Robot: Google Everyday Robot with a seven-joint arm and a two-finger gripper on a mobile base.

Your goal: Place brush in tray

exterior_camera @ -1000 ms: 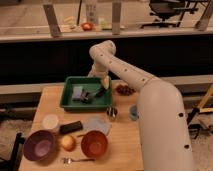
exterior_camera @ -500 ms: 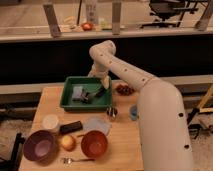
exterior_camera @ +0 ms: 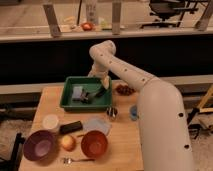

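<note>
The dark green tray [exterior_camera: 68,100] stands at the back of the wooden table. A slim dark shape shows inside it on the right side, slanting up toward the right. A grey square pad [exterior_camera: 77,92] lies in the tray to the left of the dark shape. My gripper [exterior_camera: 103,82] reaches from the white arm over the tray's back right corner. Whether the dark shape is part of it or a separate thing, and whether it touches anything there, cannot be told.
In front of the tray are a white cup [exterior_camera: 50,121], a black block [exterior_camera: 71,127], a grey-blue sponge [exterior_camera: 96,125], a purple bowl [exterior_camera: 40,145], an apple [exterior_camera: 67,143], an orange bowl [exterior_camera: 94,143] and a fork [exterior_camera: 77,160]. A metal cup [exterior_camera: 112,112] and red fruit [exterior_camera: 125,90] lie right of it.
</note>
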